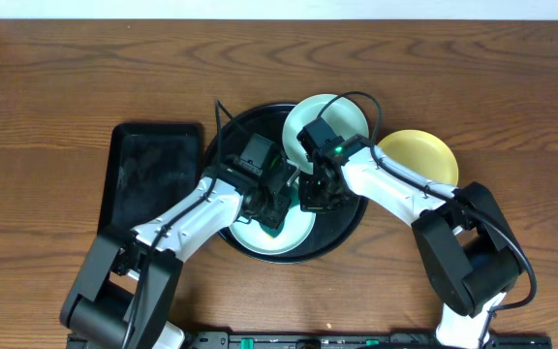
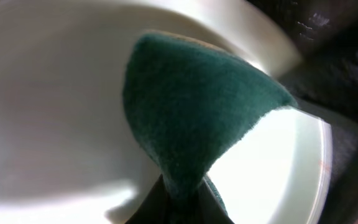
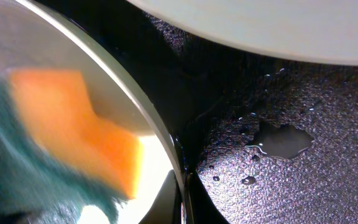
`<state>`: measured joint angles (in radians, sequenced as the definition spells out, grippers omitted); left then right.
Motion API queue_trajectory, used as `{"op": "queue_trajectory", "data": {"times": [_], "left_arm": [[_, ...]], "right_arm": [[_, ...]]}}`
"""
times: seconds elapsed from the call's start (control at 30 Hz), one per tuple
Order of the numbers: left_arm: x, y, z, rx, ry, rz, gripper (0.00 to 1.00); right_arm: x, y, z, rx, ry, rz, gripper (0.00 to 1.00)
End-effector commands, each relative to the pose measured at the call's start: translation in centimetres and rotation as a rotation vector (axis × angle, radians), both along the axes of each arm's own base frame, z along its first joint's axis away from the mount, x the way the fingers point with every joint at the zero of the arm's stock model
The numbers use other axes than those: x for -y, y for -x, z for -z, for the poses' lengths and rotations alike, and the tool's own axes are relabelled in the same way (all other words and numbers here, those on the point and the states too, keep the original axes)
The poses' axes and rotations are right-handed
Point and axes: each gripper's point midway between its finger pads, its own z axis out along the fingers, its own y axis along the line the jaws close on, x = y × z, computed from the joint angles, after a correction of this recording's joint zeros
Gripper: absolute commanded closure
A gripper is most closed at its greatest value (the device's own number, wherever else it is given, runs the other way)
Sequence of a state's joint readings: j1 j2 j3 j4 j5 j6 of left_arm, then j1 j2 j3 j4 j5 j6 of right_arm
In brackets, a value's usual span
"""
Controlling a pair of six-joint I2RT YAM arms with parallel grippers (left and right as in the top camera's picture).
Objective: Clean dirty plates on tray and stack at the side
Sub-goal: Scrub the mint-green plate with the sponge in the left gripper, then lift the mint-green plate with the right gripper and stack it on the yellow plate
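An aqua plate (image 1: 294, 236) lies in the round black tray (image 1: 347, 225). My left gripper (image 1: 277, 211) is shut on a green and orange sponge (image 2: 197, 112) and presses it on this plate (image 2: 55, 112). My right gripper (image 1: 310, 199) is shut on the plate's rim (image 3: 160, 140), one finger on each side. The sponge shows blurred in the right wrist view (image 3: 61, 137). A second aqua plate (image 1: 342, 114) leans on the tray's far rim. A pale yellow plate (image 1: 422, 155) lies on the table right of the tray.
A rectangular black tray (image 1: 151, 174) lies left of the round tray. Water drops and a small puddle (image 3: 281, 140) sit on the round tray's wet floor (image 3: 303, 186). The wooden table (image 1: 66, 87) surrounds everything.
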<state>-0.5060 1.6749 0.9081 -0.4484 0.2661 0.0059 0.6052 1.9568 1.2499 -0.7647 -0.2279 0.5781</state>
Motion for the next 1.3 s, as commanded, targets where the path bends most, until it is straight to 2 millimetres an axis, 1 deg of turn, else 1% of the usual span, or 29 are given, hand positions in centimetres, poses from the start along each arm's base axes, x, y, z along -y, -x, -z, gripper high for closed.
{"op": "queue_trajectory", "data": {"times": [0.0, 0.03, 0.1, 0.23, 0.33, 0.47, 0.5, 0.6, 0.67, 0.7, 0.83, 0.97, 1.0, 1.07, 1.17, 1.27], "left_arm": [[-6.3, -3.1, 0.7, 0.128, -0.269, -0.444, 0.93], [-7.6, -3.7, 0.3, 0.174, -0.308, -0.561, 0.92], [-8.3, -4.5, -0.3, 0.210, -0.315, -0.655, 0.92], [-7.7, -5.7, -2.2, 0.223, -0.268, -0.728, 0.92], [-7.1, -6.5, -4.6, 0.239, -0.240, -0.736, 0.93], [-6.8, -7.0, -8.5, 0.264, -0.212, -0.727, 0.92], [-6.8, -7.0, -9.6, 0.272, -0.211, -0.714, 0.93], [-7.0, -6.4, -11.6, 0.257, -0.200, -0.674, 0.93], [-7.5, -5.8, -12.4, 0.225, -0.188, -0.661, 0.93], [-8.0, -5.5, -12.6, 0.210, -0.184, -0.670, 0.92], [-11.7, -4.9, -12.8, 0.150, -0.199, -0.751, 0.93], [-16.1, -5.1, -12.7, 0.125, -0.228, -0.849, 0.92], [-17.0, -5.2, -12.7, 0.123, -0.232, -0.868, 0.92], [-19.0, -5.4, -12.8, 0.121, -0.238, -0.921, 0.92], [-21.0, -5.5, -12.8, 0.120, -0.239, -0.984, 0.92], [-22.4, -5.5, -12.9, 0.122, -0.239, -1.028, 0.92]], "right_arm": [[1.1, -0.3, 1.0, 0.003, 0.063, 0.024, 0.99], [1.1, -0.3, 1.0, 0.003, 0.063, 0.024, 0.99], [1.1, -0.3, 1.0, 0.003, 0.063, 0.024, 0.99], [1.1, -0.3, 1.0, 0.002, 0.063, 0.024, 0.99], [1.1, -0.3, 1.0, 0.003, 0.063, 0.025, 0.99], [1.1, -0.3, 1.0, 0.003, 0.063, 0.024, 0.99], [1.1, -0.3, 1.0, 0.003, 0.063, 0.024, 0.99], [1.1, -0.3, 1.0, 0.004, 0.060, 0.016, 0.99], [0.9, -0.5, 0.6, 0.013, 0.052, 0.000, 0.99], [0.8, -0.6, 0.3, 0.023, 0.047, -0.009, 0.99], [0.1, -1.5, -1.8, 0.101, 0.022, -0.074, 0.99], [-0.2, -2.5, -4.9, 0.221, 0.033, -0.118, 0.99], [-0.2, -2.6, -5.4, 0.240, 0.035, -0.126, 0.99], [0.0, -2.9, -6.9, 0.304, 0.055, -0.149, 0.99], [0.8, -3.3, -8.8, 0.389, 0.114, -0.161, 0.99], [1.4, -3.7, -10.5, 0.484, 0.186, -0.191, 0.99]]}}
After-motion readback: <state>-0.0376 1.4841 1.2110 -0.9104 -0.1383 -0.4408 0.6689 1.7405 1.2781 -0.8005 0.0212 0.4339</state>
